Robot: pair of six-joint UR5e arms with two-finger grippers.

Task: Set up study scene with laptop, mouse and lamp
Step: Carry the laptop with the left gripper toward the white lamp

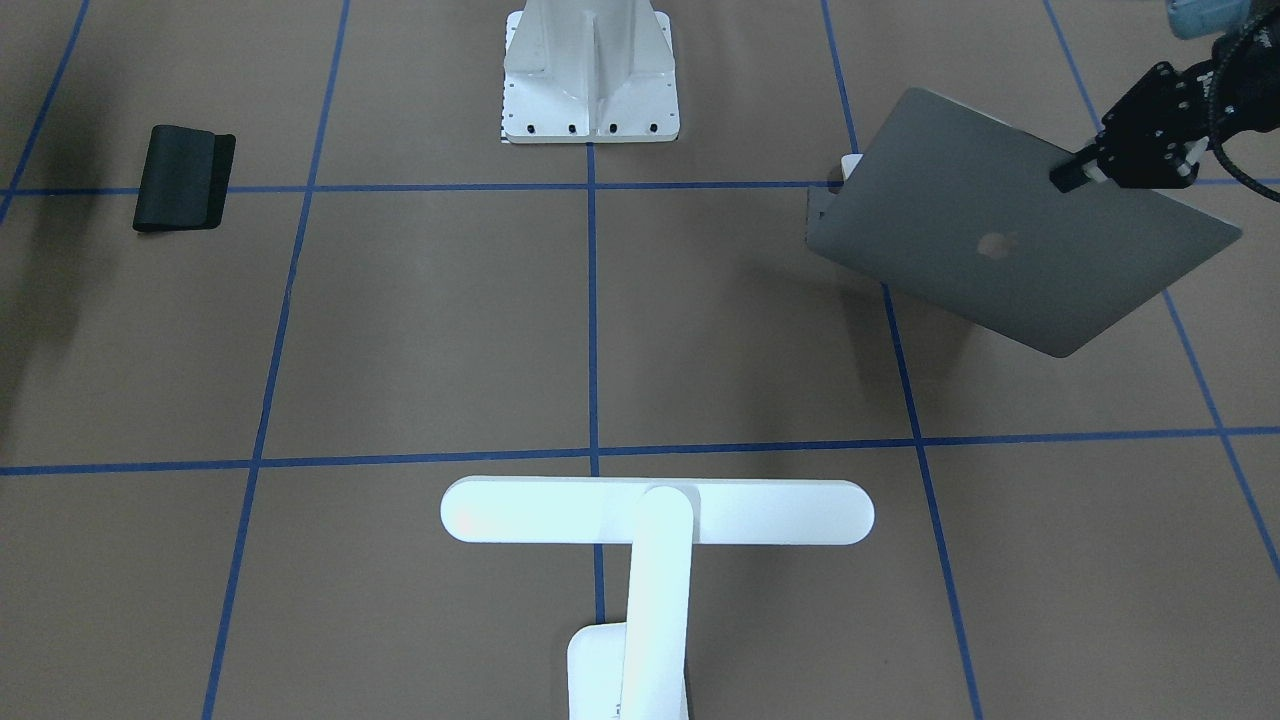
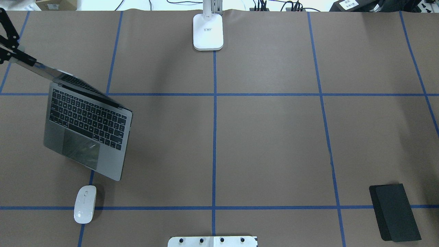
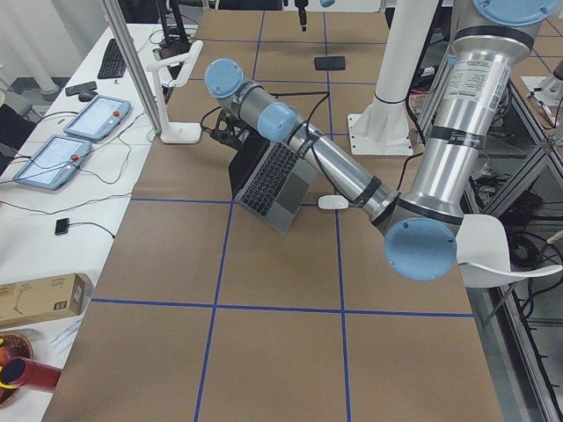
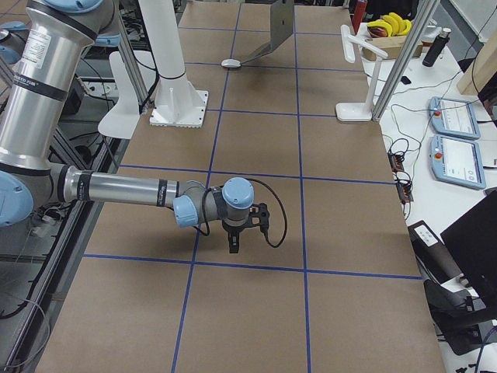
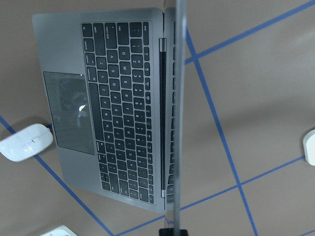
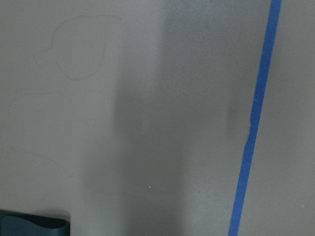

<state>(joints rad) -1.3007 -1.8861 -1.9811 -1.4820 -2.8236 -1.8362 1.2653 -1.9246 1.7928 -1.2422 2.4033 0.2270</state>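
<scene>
The task is judged to be partly done. The laptop (image 2: 85, 120) is already opened, its keyboard and trackpad laid bare, and its lid is clamped at the top edge by the left pincer (image 1: 1072, 176), so this pincer is closed narrowly on the thin lid and nothing else is held. The laptop's base hangs in the air below the pincer and on the robot's side of it, and is turned askew to the blue grid lines. The mouse (image 2: 85, 204) lies further from the pincer towards the robot, just past the laptop's front corner and apart from it. The lamp (image 1: 657, 512) stands well apart from the left pincer, off to its right at the middle of the desk's far edge, with its light bar held level.

What is left is judged to be the arranging: the laptop may need to be set down and its lid released at a usable angle, and the three things are probably to be gathered into one tidy group.

The left arm is stretched far across the desk, its wrist above the lid. The right arm is reached out low, its pincer (image 4: 233, 242) pointed down above bare desk, well apart from all three things; it is wide open.
</scene>
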